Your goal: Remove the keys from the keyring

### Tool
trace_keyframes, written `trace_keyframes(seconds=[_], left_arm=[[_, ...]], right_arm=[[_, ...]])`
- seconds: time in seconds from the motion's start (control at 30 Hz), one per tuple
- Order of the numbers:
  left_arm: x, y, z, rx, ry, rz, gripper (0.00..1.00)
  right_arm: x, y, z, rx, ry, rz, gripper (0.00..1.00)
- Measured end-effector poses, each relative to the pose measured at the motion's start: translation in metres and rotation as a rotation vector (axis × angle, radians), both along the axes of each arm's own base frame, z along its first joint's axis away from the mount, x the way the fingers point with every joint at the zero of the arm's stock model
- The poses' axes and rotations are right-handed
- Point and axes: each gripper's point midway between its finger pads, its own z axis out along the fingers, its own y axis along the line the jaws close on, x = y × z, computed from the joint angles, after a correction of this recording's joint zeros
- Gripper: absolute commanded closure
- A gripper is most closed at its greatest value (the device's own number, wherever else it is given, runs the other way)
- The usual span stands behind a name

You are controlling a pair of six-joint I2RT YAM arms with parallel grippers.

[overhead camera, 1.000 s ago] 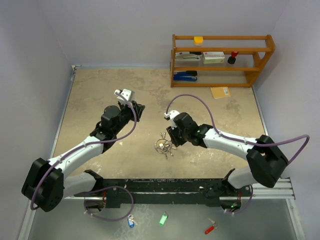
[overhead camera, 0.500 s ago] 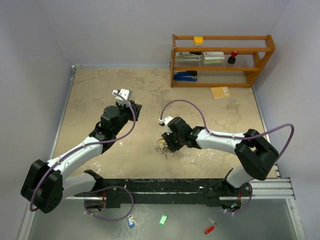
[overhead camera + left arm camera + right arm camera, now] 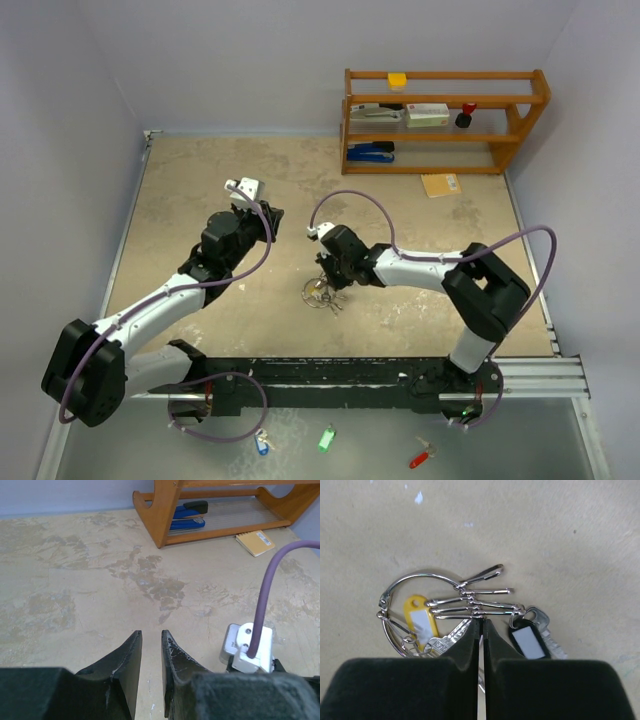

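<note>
Moved in and closed to a slit, right gripper [image 3: 481, 623] sits tips-first at the clips [image 3: 475, 603] joining keys [image 3: 529, 642] to keyring [image 3: 415, 575], mid tabletop [image 3: 200, 190] nearer its near edge, bundle lying crosswise just ahead; left gripper [image 3: 149, 639], narrow and empty, well apart.

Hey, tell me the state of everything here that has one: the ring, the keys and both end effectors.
Keyring: lying flat on the table, keys hooked on by wire clips.
Keys: bunched at the ring, none lifted.
Right end effector: shut, tips at the clips; whether it pinches one is unclear.
Left end effector: narrow gap, holding nothing, away from the keys.
</note>
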Motion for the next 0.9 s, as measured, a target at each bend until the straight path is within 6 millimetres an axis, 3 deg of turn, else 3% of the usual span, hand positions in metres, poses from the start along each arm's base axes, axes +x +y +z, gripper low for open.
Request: trace_keyframes(seconds=[0.2,0.4,0.5,0.73,0.83,0.9], left_arm=[[-0.002,0.005,0.004,0.005,-0.007,0.018,0.81],[-0.002,0.016,0.018,0.013,-0.05,0.06,0.81],[-0.002,0.019,0.02,0.024,-0.061,0.072,0.81],[-0.003,0.014,0.017,0.051,-0.06,0.038,0.81],[-0.002,0.009,0.015,0.048,-0.06,0.011,0.81],[-0.001,0.003,0.017,0.037,-0.072,-0.013,0.81]], right_arm=[[0.018,0.009,0.002,-0.009,-0.051,-0.035,1.0],[0.027,-0.006,0.015,-0.106,-0.16,-0.073,1.0],[0.038,-0.009,0.049,-0.097,-0.269,-0.087,1.0],[0.067,0.005,0.186,0.042,-0.642,-0.08,1.0],[0.068,0.012,0.23,0.073,-0.766,-0.055,1.0],[0.068,0.015,0.25,0.079,-0.823,-0.043,1.0]])
